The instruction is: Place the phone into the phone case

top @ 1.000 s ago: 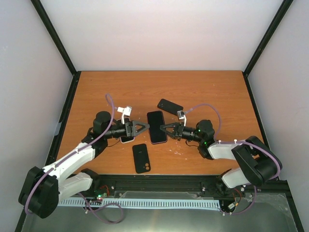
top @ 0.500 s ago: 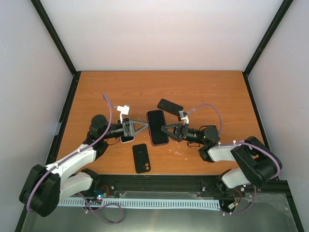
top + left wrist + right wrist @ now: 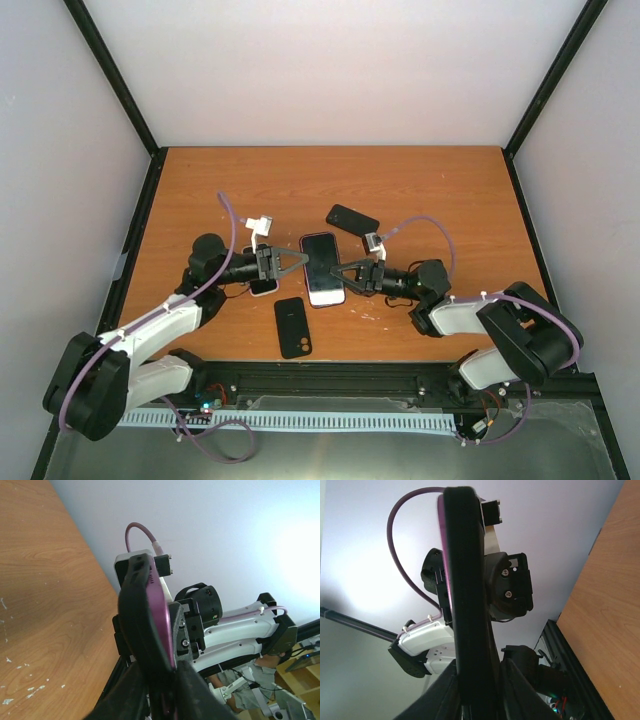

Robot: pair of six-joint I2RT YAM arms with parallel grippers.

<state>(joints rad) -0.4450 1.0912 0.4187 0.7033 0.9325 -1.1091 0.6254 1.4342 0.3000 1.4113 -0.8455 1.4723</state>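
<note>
The phone (image 3: 322,268), a dark slab with a purple case rim around it, hangs well above mid-table between both arms. My left gripper (image 3: 301,260) is shut on its left long edge and my right gripper (image 3: 346,272) is opening at its right long edge. The left wrist view has the phone (image 3: 145,610) edge-on, black with a purple band, clamped by my left gripper (image 3: 160,672). Seen from the right wrist, the phone (image 3: 465,580) stands upright in my right gripper (image 3: 477,672). How deep the phone sits in the purple case is not visible.
A black phone-shaped item (image 3: 291,326) lies flat near the front edge. Another black one (image 3: 352,219) lies behind the right gripper. A black, pale-rimmed phone-shaped item (image 3: 263,287) lies partly under the left gripper. A black frame (image 3: 330,375) borders the near edge of the wooden table (image 3: 330,185).
The left gripper's fingers have closed onto the phone's left edge. The phone has shifted a little to the left and its face now catches light. The right gripper has begun to open.
</note>
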